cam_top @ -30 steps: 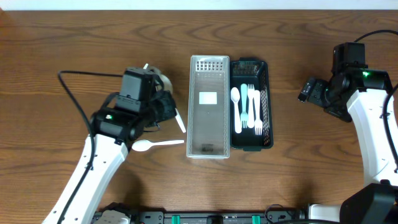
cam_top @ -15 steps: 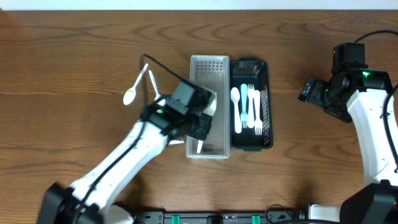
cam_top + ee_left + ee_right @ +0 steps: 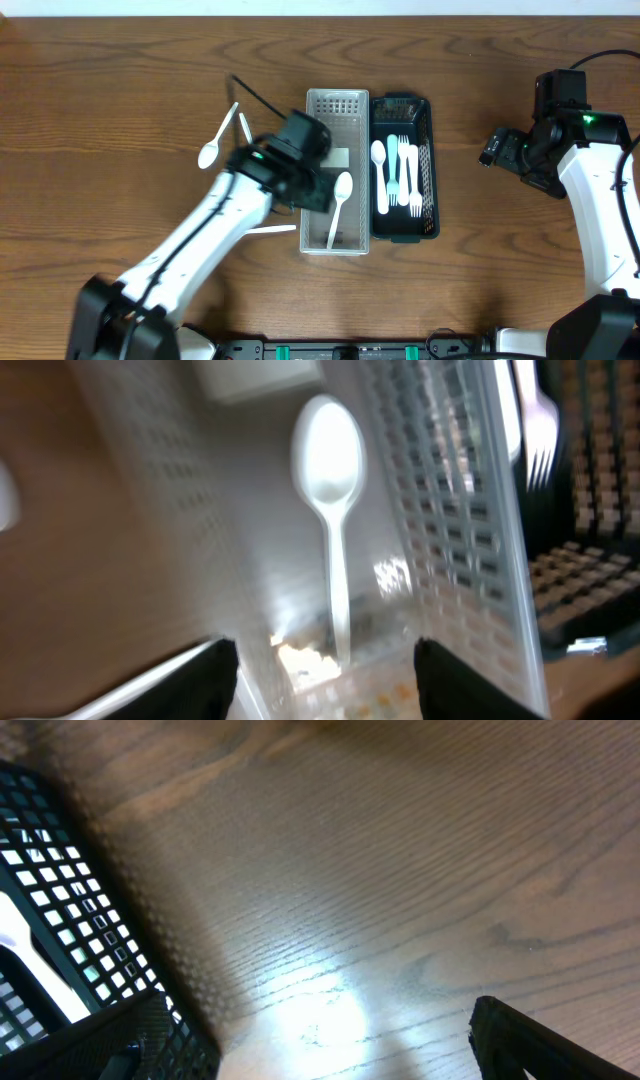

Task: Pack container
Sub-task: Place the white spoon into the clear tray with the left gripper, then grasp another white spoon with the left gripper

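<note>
Wood-grain bench (image 3: 120, 80) from overhead carries a grey perforated container (image 3: 322, 102) with a black mesh tray (image 3: 431, 135) touching its right side. The left pincer (image 3: 318, 192) hovers over the container, where a smooth white plastic spoon (image 3: 340, 205) lies. From the left wrist, its fingers (image 3: 205, 680) stand spread, holding nothing. The spoon rests free, so this placing looks done. Next should come a reach left for the loose spoon (image 3: 209, 152) on the bench. From the right wrist, the right pincer (image 3: 320, 1050) is splayed, empty, beside the tray.
</note>
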`<state>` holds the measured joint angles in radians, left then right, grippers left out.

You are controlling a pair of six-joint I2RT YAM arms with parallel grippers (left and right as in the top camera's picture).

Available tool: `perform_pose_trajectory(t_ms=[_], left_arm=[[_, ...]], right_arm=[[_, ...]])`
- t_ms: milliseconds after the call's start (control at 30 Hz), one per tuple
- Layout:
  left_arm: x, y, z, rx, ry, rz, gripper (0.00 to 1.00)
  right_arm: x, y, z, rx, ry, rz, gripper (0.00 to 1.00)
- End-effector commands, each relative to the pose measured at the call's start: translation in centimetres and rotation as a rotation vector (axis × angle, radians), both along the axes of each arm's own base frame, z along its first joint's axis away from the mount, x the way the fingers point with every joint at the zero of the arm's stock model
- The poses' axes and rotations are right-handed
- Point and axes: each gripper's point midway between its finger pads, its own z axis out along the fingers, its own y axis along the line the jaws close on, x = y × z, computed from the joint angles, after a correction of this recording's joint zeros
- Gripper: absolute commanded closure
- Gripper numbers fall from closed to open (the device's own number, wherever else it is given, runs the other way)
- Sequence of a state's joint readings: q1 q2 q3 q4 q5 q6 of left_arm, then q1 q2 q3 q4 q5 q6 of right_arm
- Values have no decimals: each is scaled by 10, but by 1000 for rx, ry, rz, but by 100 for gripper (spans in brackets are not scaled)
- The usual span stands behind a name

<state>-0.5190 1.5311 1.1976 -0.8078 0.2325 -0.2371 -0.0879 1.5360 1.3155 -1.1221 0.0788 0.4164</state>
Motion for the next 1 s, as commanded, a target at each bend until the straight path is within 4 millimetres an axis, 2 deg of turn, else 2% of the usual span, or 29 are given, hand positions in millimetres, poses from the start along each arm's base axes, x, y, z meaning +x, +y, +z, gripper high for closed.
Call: perform_pose_trajectory(t_ms=[0, 100, 200, 367, 433, 533, 733, 833, 967], left_arm=[[17, 50, 39, 47, -57, 345, 45], [8, 100, 39, 122, -6, 610, 42], [1, 144, 33, 185, 42, 864, 29], [-5, 181, 8, 150, 126, 1214, 23], [-10, 190, -4, 129, 162, 1353, 22], [-16, 190, -29, 78, 220, 1471, 21], [-12, 163, -84, -127, 288, 1473, 22], [-14, 150, -101, -227, 331, 1503, 22], [-29, 150, -116, -227, 383, 1583, 22]], right_arm=[[-1, -3, -2, -11, 9, -1, 1], [-1, -3, -2, -11, 8, -1, 1], [-1, -3, -2, -10, 8, -1, 1], [-1, -3, -2, -11, 9, -1, 1], [-2, -3, -2, -10, 13, -1, 1], [-3, -3, -2, -10, 15, -1, 1], [-3, -3, -2, -10, 17, -1, 1], [-5, -3, -3, -10, 24, -1, 1], [-6, -3, -3, -9, 27, -1, 1]])
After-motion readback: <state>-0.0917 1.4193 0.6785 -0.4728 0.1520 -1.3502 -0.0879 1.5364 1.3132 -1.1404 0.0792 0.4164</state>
